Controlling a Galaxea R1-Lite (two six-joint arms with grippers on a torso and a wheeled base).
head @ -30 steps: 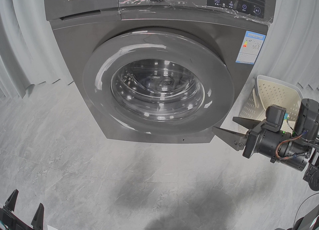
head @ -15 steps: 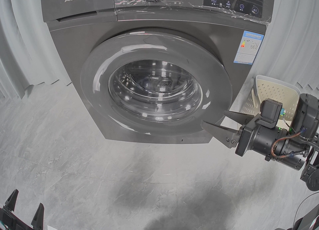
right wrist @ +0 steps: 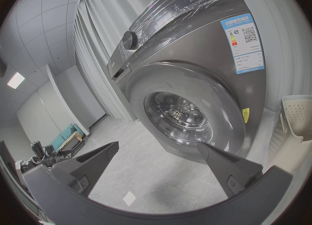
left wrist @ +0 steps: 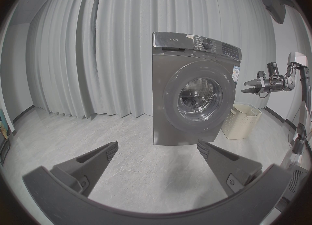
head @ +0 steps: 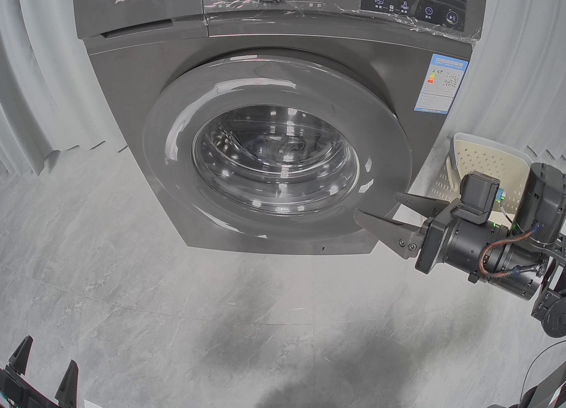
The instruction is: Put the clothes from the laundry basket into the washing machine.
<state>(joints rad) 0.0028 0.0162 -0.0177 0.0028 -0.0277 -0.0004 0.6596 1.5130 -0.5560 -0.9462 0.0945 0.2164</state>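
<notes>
The grey washing machine (head: 147, 90) stands in front of me with its round glass door (head: 277, 155) shut. The cream laundry basket (head: 489, 161) sits on the floor at the machine's right side, partly hidden by my right arm; no clothes can be seen in the part that shows. My right gripper (head: 377, 205) is open and empty, its fingertips just off the door's lower right rim. My left gripper (head: 48, 356) is low at the near left, open and empty, far from the machine. The left wrist view takes in the washing machine (left wrist: 162, 105), basket (left wrist: 242, 120) and right gripper (left wrist: 244, 86).
Pale curtains (head: 53, 73) hang behind and beside the machine. Bare grey tiled floor (head: 236, 320) stretches in front of it. In the right wrist view the door (right wrist: 185, 111) is close ahead and the basket (right wrist: 297, 121) is beside it.
My right gripper has moved left, from in front of the basket to the door's lower right rim, staying open. The head camera shifted slightly. The left gripper is unchanged.
</notes>
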